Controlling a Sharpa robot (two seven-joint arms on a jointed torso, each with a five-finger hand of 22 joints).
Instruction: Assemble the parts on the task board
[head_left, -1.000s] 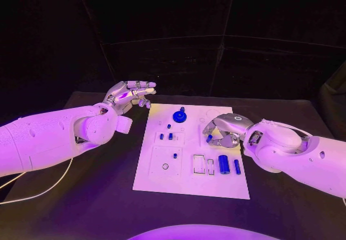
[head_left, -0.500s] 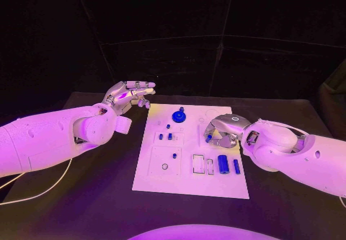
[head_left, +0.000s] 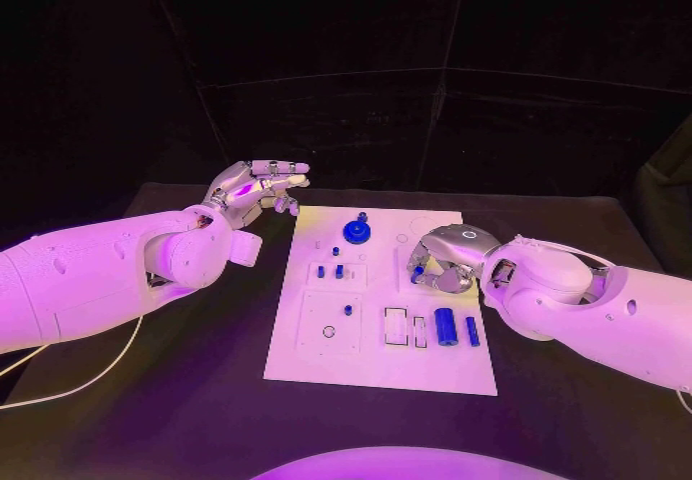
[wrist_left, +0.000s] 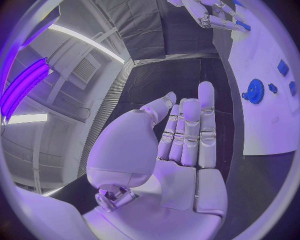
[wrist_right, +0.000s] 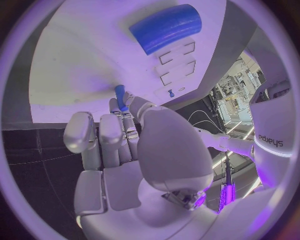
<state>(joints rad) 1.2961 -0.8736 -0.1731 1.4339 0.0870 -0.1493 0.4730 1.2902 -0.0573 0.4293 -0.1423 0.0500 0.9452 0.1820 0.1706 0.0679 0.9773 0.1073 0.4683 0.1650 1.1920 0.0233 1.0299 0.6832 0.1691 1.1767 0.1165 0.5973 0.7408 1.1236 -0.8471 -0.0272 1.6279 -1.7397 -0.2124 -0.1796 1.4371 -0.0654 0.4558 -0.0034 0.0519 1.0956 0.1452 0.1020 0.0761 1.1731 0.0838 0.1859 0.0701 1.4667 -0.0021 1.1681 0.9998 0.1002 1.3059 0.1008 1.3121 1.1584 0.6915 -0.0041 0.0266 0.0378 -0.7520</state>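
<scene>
Over the task board (head_left: 378, 370), the right hand (head_left: 440, 262) has edged leftward.

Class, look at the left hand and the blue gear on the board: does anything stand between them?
Nothing visible does. The left hand hovers open off the task board's far left corner, and only bare table and board lie between it and the blue gear.

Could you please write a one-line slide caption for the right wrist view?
Right hand pinching a small blue peg above the white task board, near a blue cylinder.
</scene>
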